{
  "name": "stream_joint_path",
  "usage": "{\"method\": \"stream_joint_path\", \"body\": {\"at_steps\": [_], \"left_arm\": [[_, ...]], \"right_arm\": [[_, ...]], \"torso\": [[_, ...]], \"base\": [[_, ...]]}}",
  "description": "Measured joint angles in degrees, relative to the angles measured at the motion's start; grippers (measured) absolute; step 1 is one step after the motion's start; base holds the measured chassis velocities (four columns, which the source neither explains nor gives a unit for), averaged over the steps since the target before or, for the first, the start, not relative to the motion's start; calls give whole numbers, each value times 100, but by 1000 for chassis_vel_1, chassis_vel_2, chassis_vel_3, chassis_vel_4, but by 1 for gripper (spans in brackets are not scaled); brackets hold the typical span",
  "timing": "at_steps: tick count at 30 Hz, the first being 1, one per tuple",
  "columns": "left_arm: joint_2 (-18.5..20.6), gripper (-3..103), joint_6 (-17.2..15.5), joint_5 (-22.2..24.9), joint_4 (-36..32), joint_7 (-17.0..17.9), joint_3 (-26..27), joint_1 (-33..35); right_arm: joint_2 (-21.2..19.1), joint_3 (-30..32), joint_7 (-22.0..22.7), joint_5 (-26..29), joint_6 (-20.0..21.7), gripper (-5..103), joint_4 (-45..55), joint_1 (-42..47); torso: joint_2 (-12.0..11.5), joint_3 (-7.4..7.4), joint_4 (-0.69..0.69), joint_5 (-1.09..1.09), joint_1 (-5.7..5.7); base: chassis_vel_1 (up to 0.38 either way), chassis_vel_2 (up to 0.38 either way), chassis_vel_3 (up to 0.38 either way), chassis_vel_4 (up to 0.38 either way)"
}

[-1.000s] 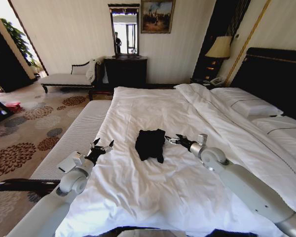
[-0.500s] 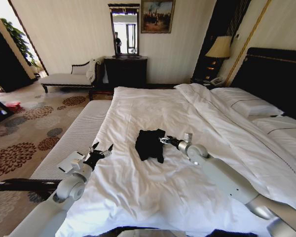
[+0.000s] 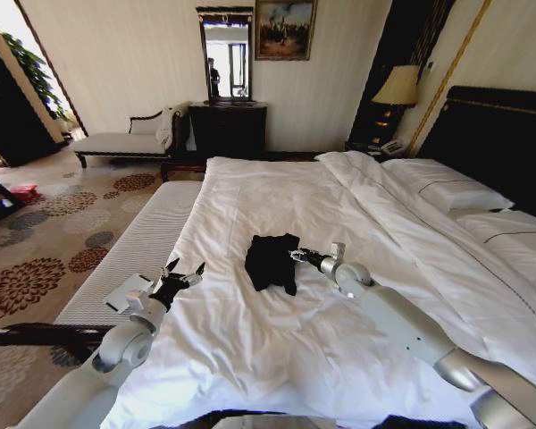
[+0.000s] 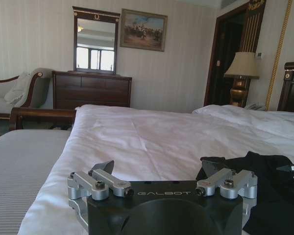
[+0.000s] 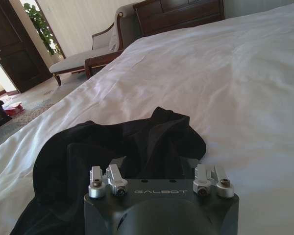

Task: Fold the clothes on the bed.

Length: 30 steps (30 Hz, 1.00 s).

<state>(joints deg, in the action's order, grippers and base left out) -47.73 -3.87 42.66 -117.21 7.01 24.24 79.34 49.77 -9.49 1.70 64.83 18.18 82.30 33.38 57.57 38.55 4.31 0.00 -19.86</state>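
- Black T-shirt lies bunched in a rough heap on the white duvet of the bed, mid-bed, nothing flat or squared.
- Right end effector sits low over the duvet with its tips touching or just at the shirt's near edge; the shirt is directly ahead of it.
- In the right wrist view the T-shirt spreads just in front of the right end effector; the finger links look spread, but the tips are buried in dark cloth, so I cannot tell whether it has pinched any fabric.
- Left end effector hovers near the bed's edge, the shirt well apart from it, off toward the right arm's side.
- In the left wrist view the left end effector is wide open, holding nothing; the shirt is ahead and to one side, with the other arm's tip just beyond it.
- Progress, as I judge it: early. No fold made, the shirt not spread out, no crease lines.
- Left to do: grip, spread flat, fold sleeves and body.
- Striped bench lies alongside the bed beside the left arm, not involved.
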Motion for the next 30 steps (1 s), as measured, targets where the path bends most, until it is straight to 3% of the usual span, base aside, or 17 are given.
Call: {"method": "stream_joint_path", "body": {"at_steps": [3, 6, 17, 25, 30], "left_arm": [[0, 100, 4, -14, -30, -8, 19, 25], [-11, 100, 5, -21, -31, -9, 24, 15], [57, 100, 26, 47, 71, -21, 35, -129], [52, 100, 26, 32, 131, -12, -152, -250], [50, 100, -8, 42, 264, 78, -559, -661]], "right_arm": [[27, -38, -15, -21, -14, 51, -59, -44], [41, -72, -15, -29, -17, 46, -75, -60], [133, -191, 14, -121, -97, 3, -99, -125], [86, -190, 21, -116, -100, 0, -48, -100], [69, -170, 44, -101, -101, 0, 18, -73]], "torso": [[0, 0, 0, 0, 0], [0, 0, -1, 0, 0], [0, 0, -1, 0, 0], [0, 0, 0, 0, 0], [0, 0, -1, 0, 0]], "base": [[0, 0, 0, 0], [0, 0, 0, 0], [0, 0, 0, 0], [0, 0, 0, 0], [0, 0, 0, 0]]}}
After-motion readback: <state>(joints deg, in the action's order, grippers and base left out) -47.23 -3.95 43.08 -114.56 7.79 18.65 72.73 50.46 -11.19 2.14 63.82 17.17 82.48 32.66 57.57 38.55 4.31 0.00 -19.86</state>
